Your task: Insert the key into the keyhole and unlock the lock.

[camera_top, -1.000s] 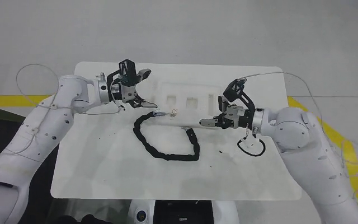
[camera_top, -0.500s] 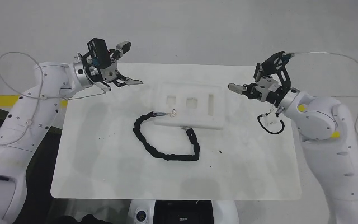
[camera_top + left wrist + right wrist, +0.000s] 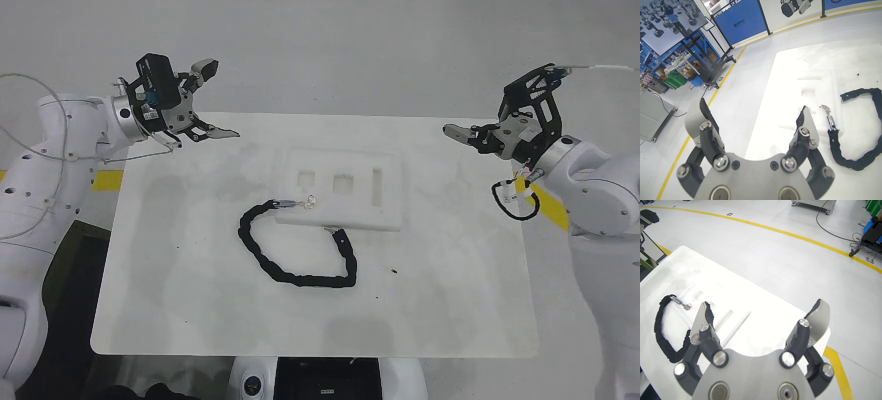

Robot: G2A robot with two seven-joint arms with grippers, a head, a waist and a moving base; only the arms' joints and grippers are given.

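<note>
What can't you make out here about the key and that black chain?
- Key, top view: too small to tell whether it has been turned.
- Chain, right wrist view: its free end is hidden behind one of the fingers.

The lock (image 3: pixel 320 282) is a chain in a black fabric sleeve, lying in an open loop on the white counter (image 3: pixel 180 280). Its chrome cylinder (image 3: pixel 831 122) rests against the edge of a white foam block (image 3: pixel 350 210). The small silver key (image 3: pixel 826 108) sits at the cylinder's tip, in line with it, its bow on the foam. The sleeve's other end lies free, apart from the cylinder.
</note>
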